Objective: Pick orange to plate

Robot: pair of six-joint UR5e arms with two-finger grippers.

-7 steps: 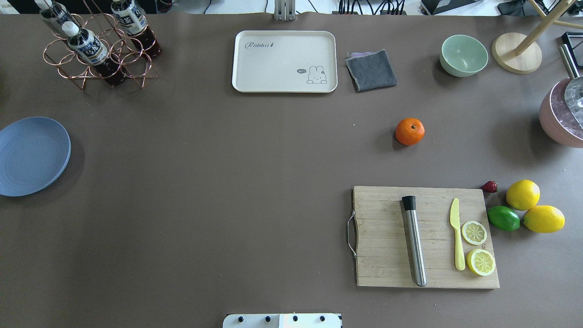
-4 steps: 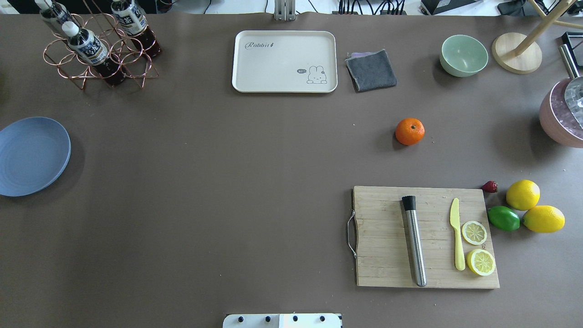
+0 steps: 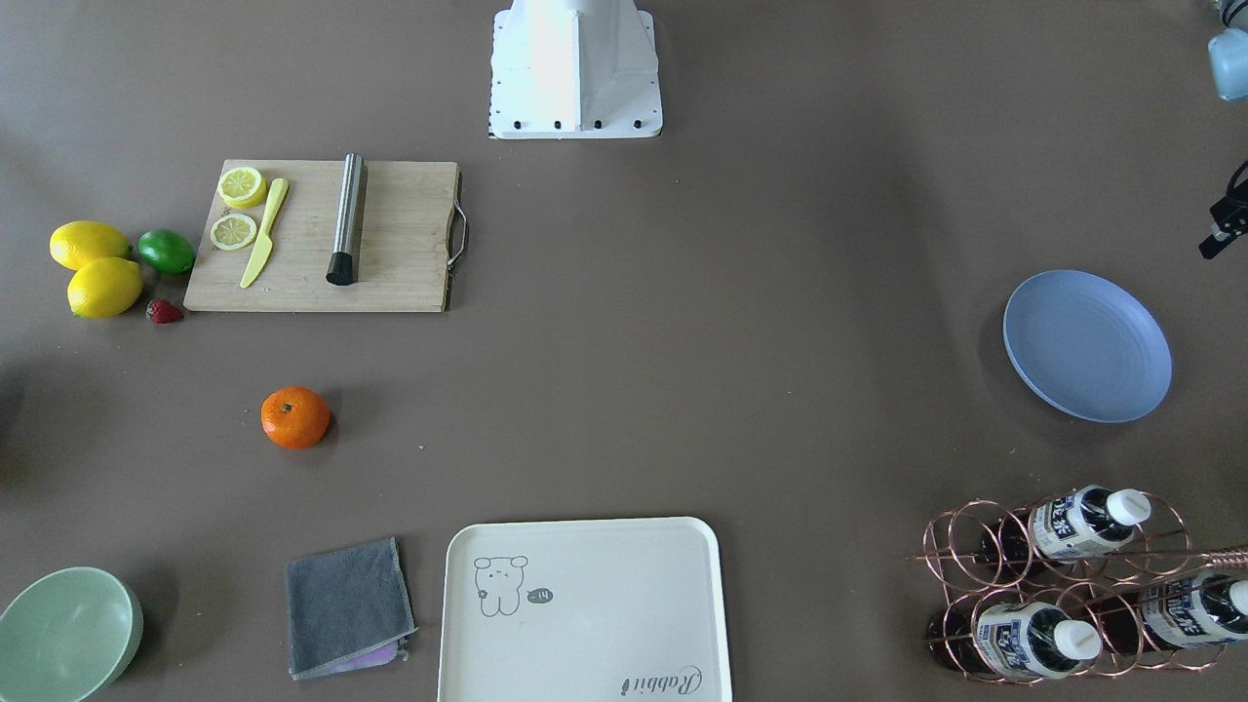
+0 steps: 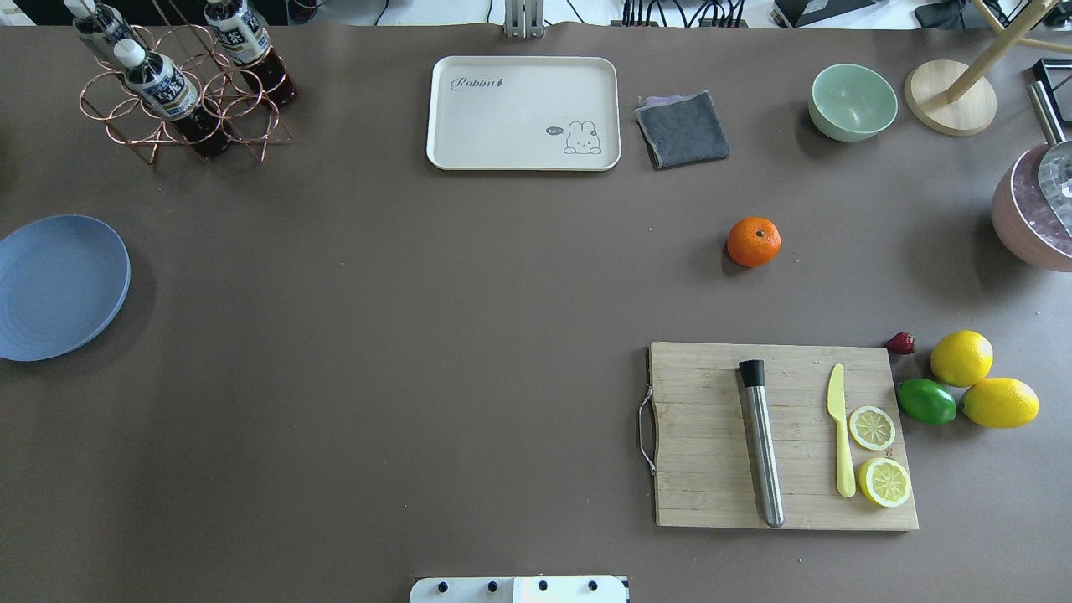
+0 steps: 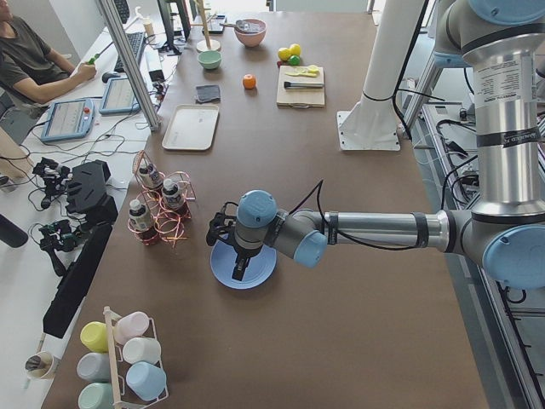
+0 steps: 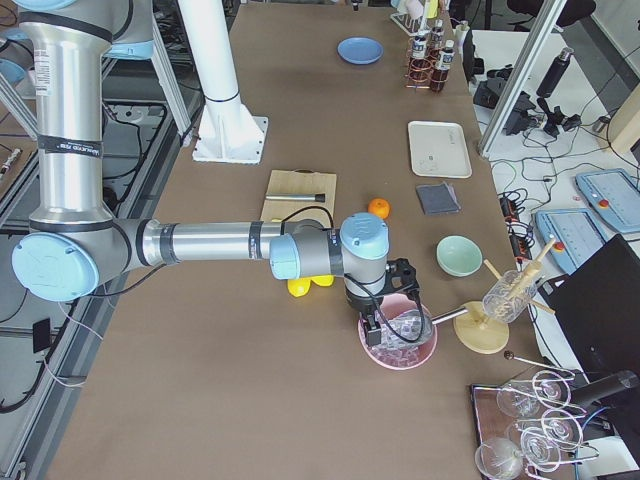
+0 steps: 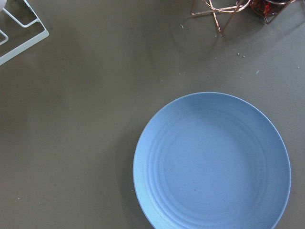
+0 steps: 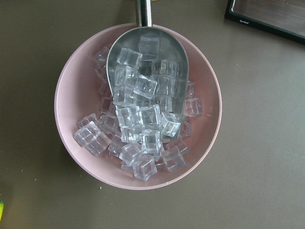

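Note:
The orange (image 4: 754, 241) sits alone on the brown table, right of centre, beyond the cutting board; it also shows in the front view (image 3: 294, 417). The light-blue plate (image 4: 59, 287) lies at the far left edge and shows large in the left wrist view (image 7: 214, 162). My left gripper (image 5: 239, 269) hangs over that plate, but I cannot tell if it is open or shut. My right gripper (image 6: 378, 322) hovers over a pink bowl far from the orange; I cannot tell its state either. Neither wrist view shows any fingers.
A wooden cutting board (image 4: 783, 435) carries a steel muddler, a yellow knife and lemon slices. Lemons (image 4: 961, 358), a lime and a strawberry lie to its right. At the back are a cream tray (image 4: 523, 113), grey cloth (image 4: 682, 128), green bowl (image 4: 852, 101) and bottle rack (image 4: 180, 84). The pink ice bowl (image 8: 64, 100) is far right.

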